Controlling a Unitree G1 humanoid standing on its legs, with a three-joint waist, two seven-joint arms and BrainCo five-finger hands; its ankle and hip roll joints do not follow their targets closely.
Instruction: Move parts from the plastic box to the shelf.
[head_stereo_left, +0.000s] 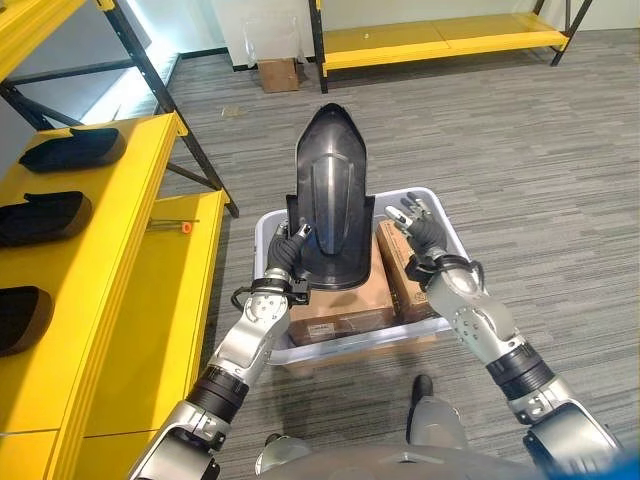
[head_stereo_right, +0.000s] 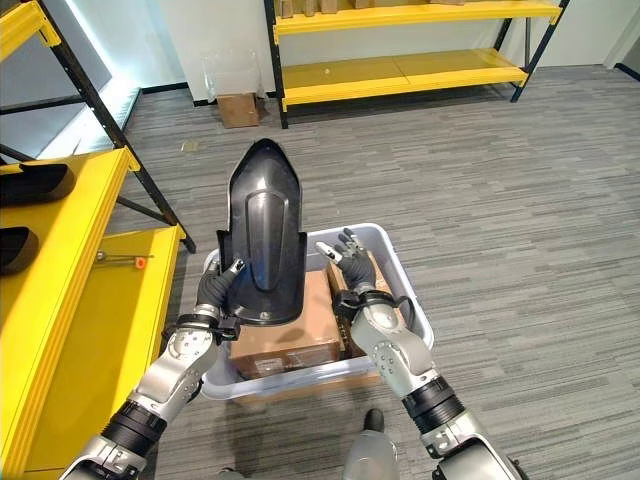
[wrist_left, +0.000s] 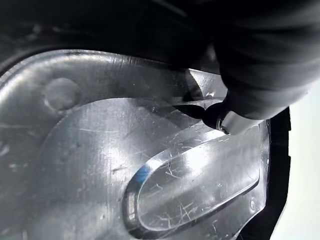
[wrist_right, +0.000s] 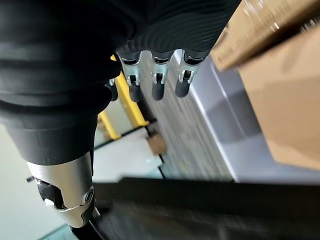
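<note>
Black glossy plastic, long and curved like a fender: that's the part (head_stereo_left: 333, 195) in play, standing upright over the grey plastic box (head_stereo_left: 440, 215), its lower rim around the top of the brown cardboard cartons (head_stereo_left: 340, 305) packed inside.

The left robot hand (head_stereo_left: 287, 250) has its fingers curled onto the part's lower left edge, and its wrist view shows a dark fingertip pressed against the scratched shiny inner face. The right robot hand (head_stereo_left: 418, 224) is spread, fingers straight and fanned out, just beside the part's right flank but not touching it as far as I can tell. So really it's a one-sided hold on a tall, top-heavy shell.

If I were doing this step, I'd bring that right hand in flat against the right edge before lifting any higher, so the thing is squeezed from both sides and can't swing or twist around the left grip. That surface looks slick, so gentle pressure low down on the rim seems safer than grabbing mid-body.

Then it needs to clear the box wall and turn toward the yellow shelf (head_stereo_left: 150, 215) on the robot's left, where other dark parts (head_stereo_left: 72, 149) already lie in a row. I'd lay it down flat beside them, not stand it up.
</note>
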